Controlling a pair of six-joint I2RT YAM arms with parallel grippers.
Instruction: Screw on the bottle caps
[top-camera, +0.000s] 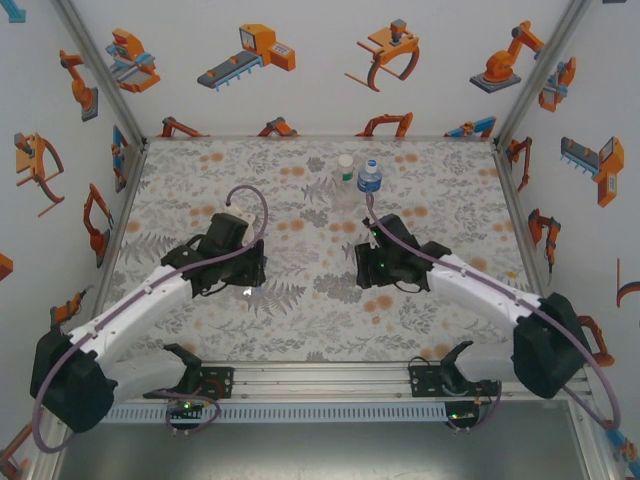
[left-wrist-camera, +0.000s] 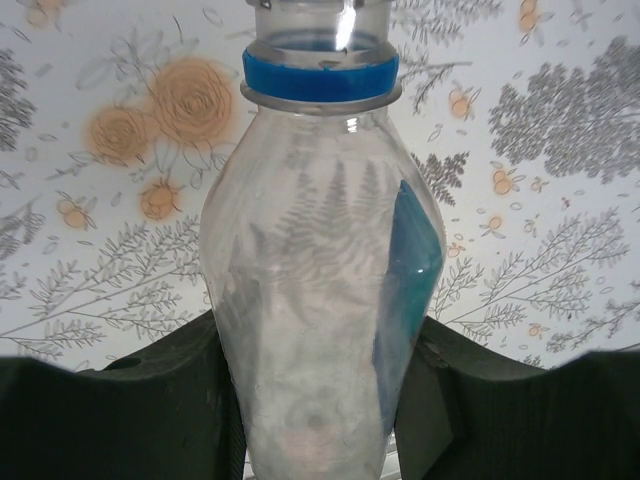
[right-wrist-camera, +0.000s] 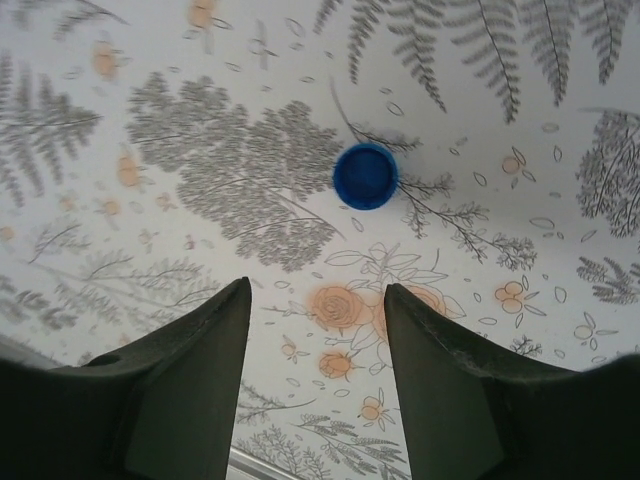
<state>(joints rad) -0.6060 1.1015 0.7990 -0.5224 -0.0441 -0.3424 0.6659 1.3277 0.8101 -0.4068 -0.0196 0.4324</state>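
Bottle (left-wrist-camera: 320, 300), clear and empty, clamped between left fingers (left-wrist-camera: 130, 420)

A clear bottle (left-wrist-camera: 315, 300) with a blue neck ring (left-wrist-camera: 320, 75) sits clamped between the dark jaws. Its mouth, cropped at the top, looks uncapped. The floral worktop (left-wrist-camera: 560, 200) lies behind.

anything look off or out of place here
One thing: a blue cap lies loose on the table ahead of the open right claw, on its own. The bottle gripped in the left claw has a bare neck, just its blue ring, no cap. Nothing looks spilled or damaged.
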